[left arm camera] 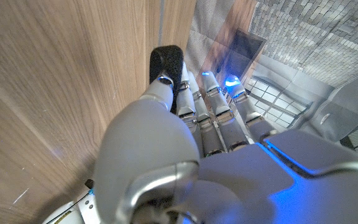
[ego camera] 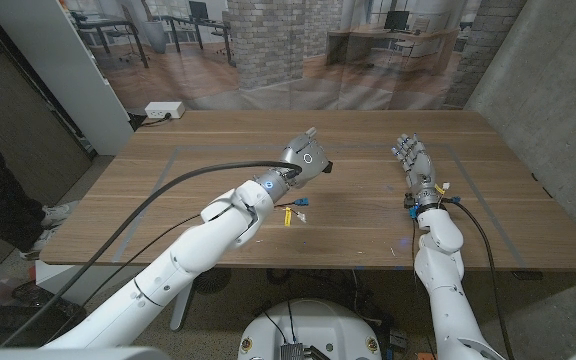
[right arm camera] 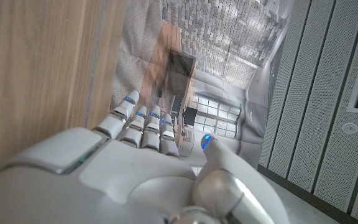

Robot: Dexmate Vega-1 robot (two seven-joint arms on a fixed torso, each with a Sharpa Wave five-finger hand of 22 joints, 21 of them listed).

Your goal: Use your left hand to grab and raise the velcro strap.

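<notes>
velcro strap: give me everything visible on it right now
The velcro strap is black, with a fuzzy, fabric-like surface and a rounded end. The left hand grips it: in the left wrist view the thumb lies over it and only its end sticks out past the fingers. In the head view just a dark tip shows beside the hand, above the table.

- Bare brown wooden table [ego camera: 218, 150] lies open from 9 to 12 o'clock of the raised left hand [ego camera: 303, 158].
- White right hand [ego camera: 414, 160] stands at 3 o'clock, well apart.
- Small yellow and blue clips [ego camera: 294, 209] lie at 6 o'clock.
</notes>
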